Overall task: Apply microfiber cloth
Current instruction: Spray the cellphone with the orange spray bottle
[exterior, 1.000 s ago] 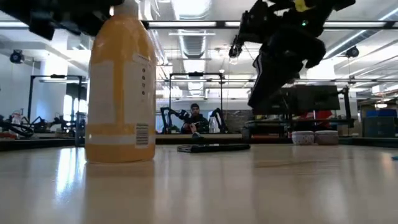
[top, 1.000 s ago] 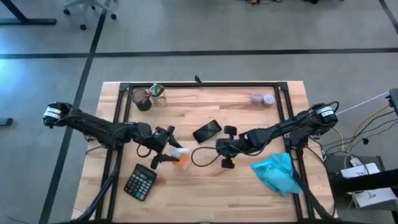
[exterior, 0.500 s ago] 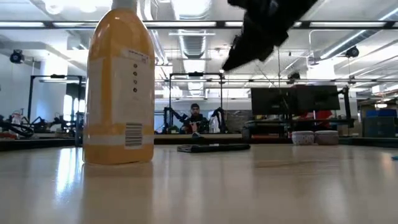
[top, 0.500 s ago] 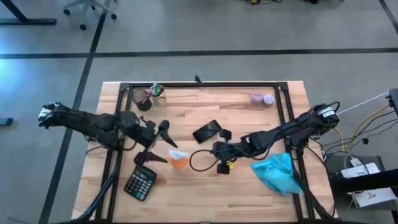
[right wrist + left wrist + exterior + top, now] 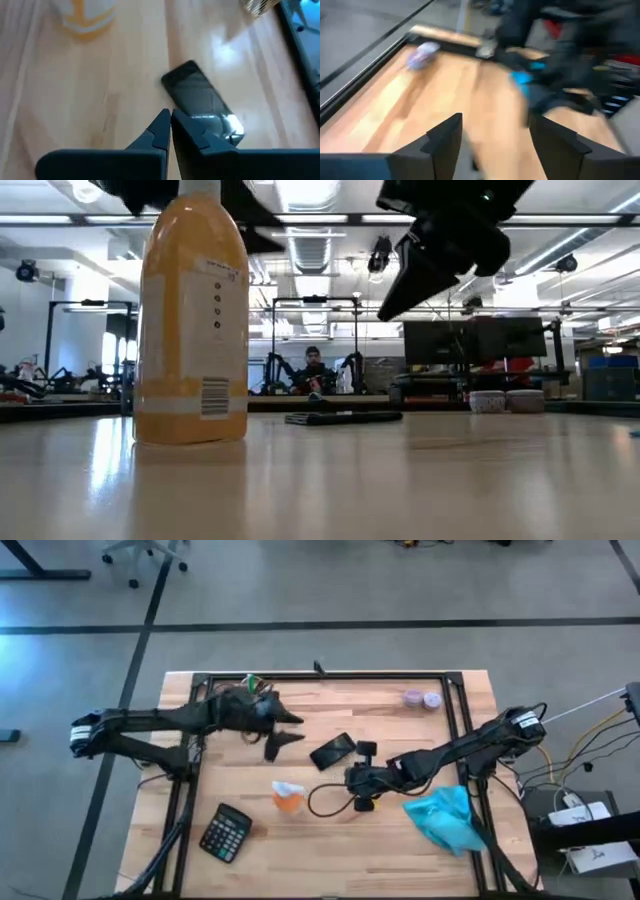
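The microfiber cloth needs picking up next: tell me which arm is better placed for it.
Right. The microfiber cloth lies at the table's right side, beside the right arm, whose shut tool sits mid-table near the phone. The left tool, open, is far across the table, near the cup.

Counts on the worktop: 1 turquoise microfiber cloth, 1 orange bottle, 1 black phone, 1 calculator, 2 cups at the far left corner, 2 small purple items far right. 2 arms, 1 end effector each: left end effector, right end effector. 1 person in background.
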`<action>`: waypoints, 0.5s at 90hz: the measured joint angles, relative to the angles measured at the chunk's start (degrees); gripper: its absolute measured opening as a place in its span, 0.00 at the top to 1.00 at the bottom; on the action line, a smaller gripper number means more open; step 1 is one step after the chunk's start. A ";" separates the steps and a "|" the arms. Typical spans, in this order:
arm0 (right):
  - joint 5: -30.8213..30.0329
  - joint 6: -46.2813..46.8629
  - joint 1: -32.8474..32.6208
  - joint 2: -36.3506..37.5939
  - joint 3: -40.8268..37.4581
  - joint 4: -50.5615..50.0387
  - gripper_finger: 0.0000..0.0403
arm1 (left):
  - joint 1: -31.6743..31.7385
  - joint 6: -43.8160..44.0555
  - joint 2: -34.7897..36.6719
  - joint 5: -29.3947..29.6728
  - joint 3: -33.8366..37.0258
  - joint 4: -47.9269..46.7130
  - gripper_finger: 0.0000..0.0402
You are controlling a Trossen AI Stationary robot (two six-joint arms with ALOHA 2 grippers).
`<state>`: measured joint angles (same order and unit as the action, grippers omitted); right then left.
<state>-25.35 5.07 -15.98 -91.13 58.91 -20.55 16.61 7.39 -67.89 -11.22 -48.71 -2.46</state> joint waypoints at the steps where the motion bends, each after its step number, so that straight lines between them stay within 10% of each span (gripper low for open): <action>1: 0.01 0.18 -0.02 0.00 -0.17 -0.07 1.00 | 0.44 -0.28 -0.47 0.01 0.00 -0.01 0.51; 45: -0.21 -4.69 2.27 -5.67 -6.11 9.20 0.77 | 3.96 -7.40 -22.30 2.86 0.00 7.64 0.66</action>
<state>-25.56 0.37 -13.70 -96.80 52.80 -11.34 20.58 -0.01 -90.19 -8.36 -48.71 5.17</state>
